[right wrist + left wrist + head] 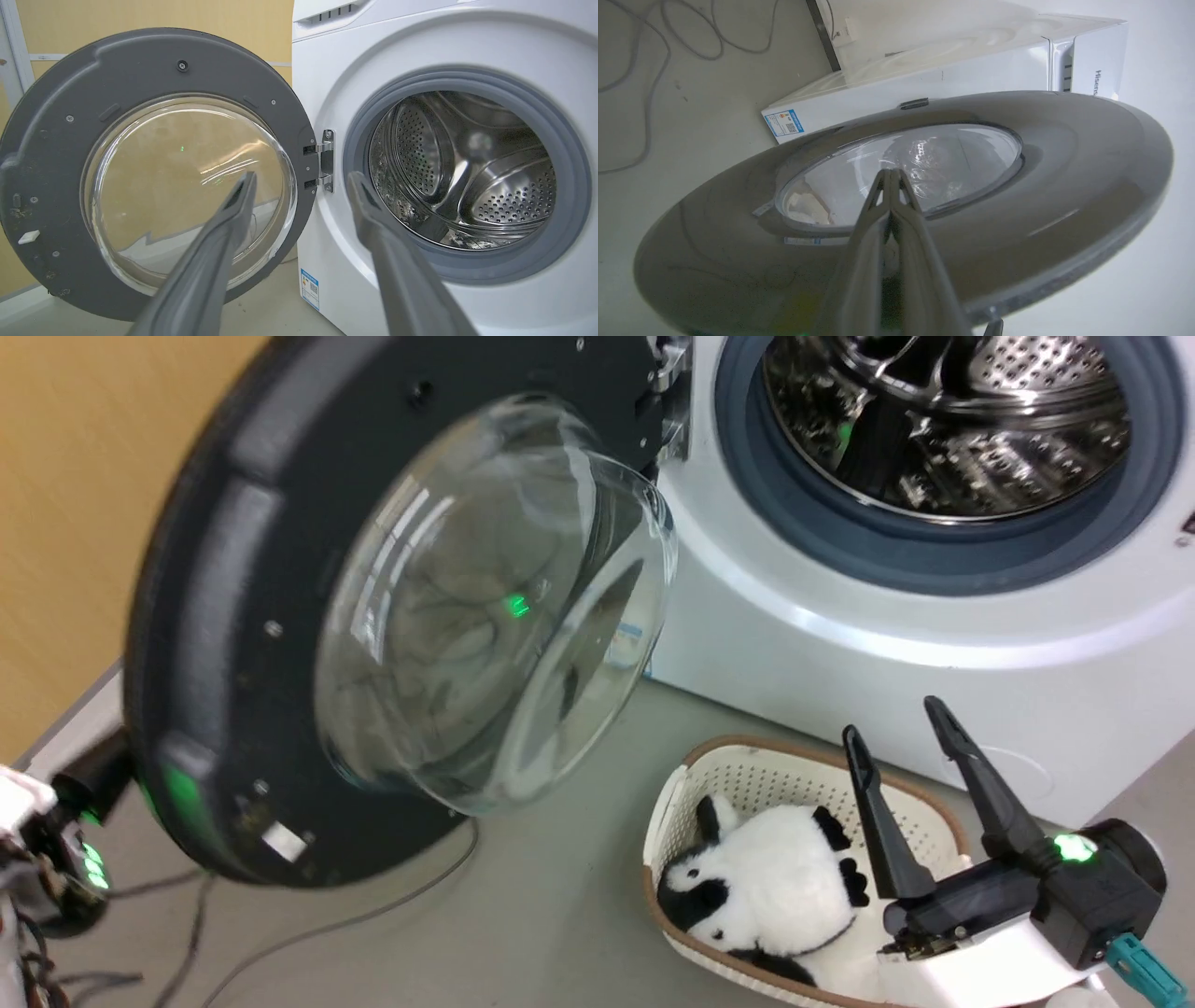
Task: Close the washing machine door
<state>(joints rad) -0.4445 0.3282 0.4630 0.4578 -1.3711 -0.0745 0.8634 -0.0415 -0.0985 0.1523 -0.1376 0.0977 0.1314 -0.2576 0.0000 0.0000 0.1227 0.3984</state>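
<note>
At the lower left of the head view a dark part of the left arm sits just behind the washing machine door [224, 616], which fills the left half of the frame. It is swung wide, with its matte inner face and bulging glass bowl [485, 607] toward the camera. In the left wrist view the left gripper [891, 173] has its two fingers pressed together with nothing between them. Their tips lie over the window in the glossy outer face, though actual contact cannot be told. The step in hand looks like a push on that outer face. It would go best with the closed tips on the black ring far from the hinge [327, 161], not on the glass, following the door's arc and ending with firm pressure so the latch catches. Right of the hinge, the washing machine [840, 625] stands with its steel drum [952, 420] exposed at the upper right. At the lower right the right gripper [892, 721] is spread wide and empty above a cream basket [747, 775] holding a panda plush [775, 887]. It should keep clear of the door's sweep.
</note>
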